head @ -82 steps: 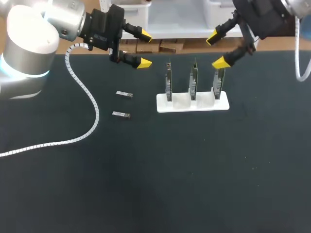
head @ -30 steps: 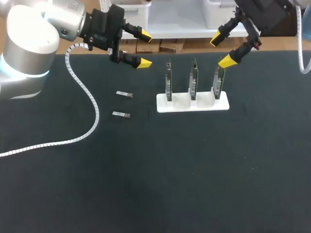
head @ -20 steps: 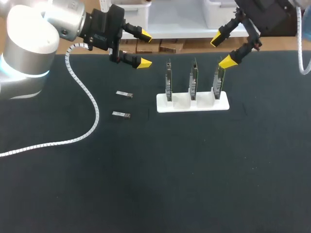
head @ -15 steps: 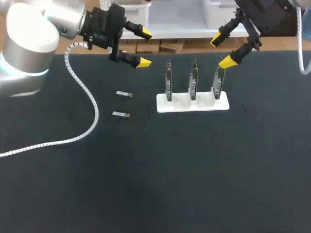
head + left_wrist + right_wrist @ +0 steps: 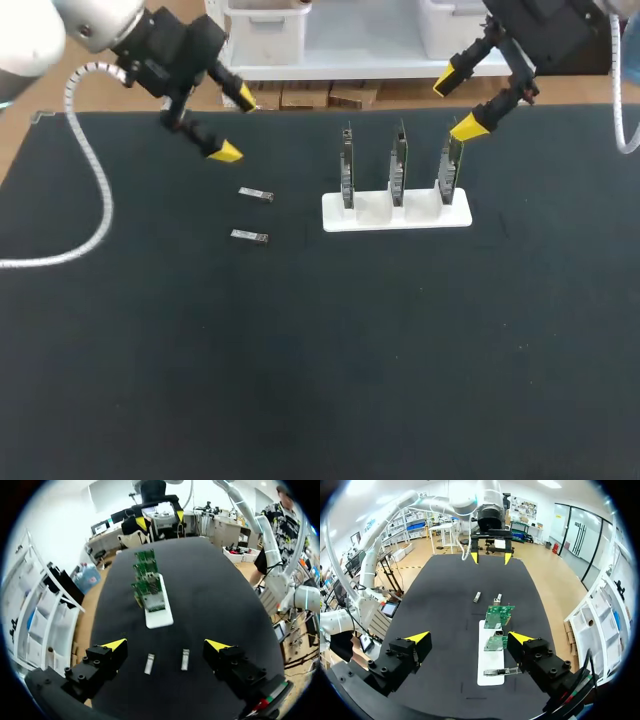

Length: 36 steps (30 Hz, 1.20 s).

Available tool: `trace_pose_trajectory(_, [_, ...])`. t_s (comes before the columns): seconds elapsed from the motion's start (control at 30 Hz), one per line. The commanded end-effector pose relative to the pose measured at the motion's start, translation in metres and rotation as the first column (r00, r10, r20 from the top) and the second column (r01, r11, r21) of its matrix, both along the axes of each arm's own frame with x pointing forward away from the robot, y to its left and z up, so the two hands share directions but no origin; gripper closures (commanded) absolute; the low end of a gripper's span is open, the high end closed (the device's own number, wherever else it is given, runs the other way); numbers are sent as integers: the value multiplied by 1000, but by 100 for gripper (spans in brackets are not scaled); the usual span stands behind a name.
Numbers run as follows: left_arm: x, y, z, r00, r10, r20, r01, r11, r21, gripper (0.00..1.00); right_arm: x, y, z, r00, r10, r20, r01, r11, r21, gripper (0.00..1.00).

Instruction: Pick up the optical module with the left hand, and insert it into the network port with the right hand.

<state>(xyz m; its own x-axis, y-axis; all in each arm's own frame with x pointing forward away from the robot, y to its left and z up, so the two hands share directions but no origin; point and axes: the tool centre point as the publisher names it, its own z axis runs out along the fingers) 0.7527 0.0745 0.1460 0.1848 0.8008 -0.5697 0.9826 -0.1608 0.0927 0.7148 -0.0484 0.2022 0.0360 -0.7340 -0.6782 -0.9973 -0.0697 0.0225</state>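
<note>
Head view: my left gripper (image 5: 235,125) hangs in the upper left of the frame, close to the far edge of the table (image 5: 400,380), fingers spread wide with nothing between them. Just below and right of it lie the rear optical module (image 5: 256,194) and the front optical module (image 5: 249,236), flat on the black top and apart from each other. A strip of black separates them from the white stand (image 5: 396,212), which holds three upright circuit boards (image 5: 398,165) in a row. My right gripper (image 5: 456,103) sits in the upper right, also spread and holding nothing. Its lower tip overlaps the top of the rightmost board, and I cannot tell from here whether they touch. Black table top runs from the stand down to the lower edge of the frame.

Left wrist view: my left gripper (image 5: 166,645) is wide apart. Both modules lie ahead of it, the rear optical module (image 5: 149,663) and the front optical module (image 5: 185,659) side by side. The white stand (image 5: 158,616) lies beyond them, and past it my right gripper (image 5: 161,520).

Right wrist view: my right gripper (image 5: 470,637) is spread, with the white stand (image 5: 485,677) and its circuit boards (image 5: 499,615) ahead, nearer one finger. Further on lie the front optical module (image 5: 477,597) and the rear optical module (image 5: 496,600), then my left gripper (image 5: 491,557).
</note>
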Motion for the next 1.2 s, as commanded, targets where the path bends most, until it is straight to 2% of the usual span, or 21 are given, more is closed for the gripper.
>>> trace_pose_trajectory(0.03, [-6,4,2,999,-17,-36,19,996,82,0,-1,-1,0,1000,0,2,0,1000,2,0])
trace_pose_trajectory(0.53, [-7,5,1,999,-10,-42,13,998,68,0,-1,-1,0,1000,0,2,0,1000,2,0])
trace_pose_trajectory(0.63, [-3,-14,18,995,-85,50,76,985,156,0,-1,-1,0,1000,0,2,0,1000,2,0])
trace_pose_trajectory(0.67, [-5,-20,21,990,-119,75,100,972,212,0,-1,-1,0,1000,0,2,0,1000,2,0])
trace_pose_trajectory(0.7, [-7,-22,22,988,-133,79,110,965,238,0,-1,-1,0,1000,0,2,0,1000,2,0])
trace_pose_trajectory(0.83, [-17,-16,12,990,-140,33,125,950,287,0,-1,-1,0,1000,0,2,0,1000,2,0])
trace_pose_trajectory(1.07, [-30,17,-6,999,-34,-15,37,940,338,0,-1,-1,0,1000,0,2,0,1000,2,0])
trace_pose_trajectory(1.17, [-36,30,-20,1000,1,-9,4,894,449,0,-1,-1,0,1000,0,2,0,1000,2,0])
trace_pose_trajectory(1.2, [-39,33,-23,1000,15,-11,-9,891,454,0,-1,-1,0,1000,0,2,0,1000,2,0])
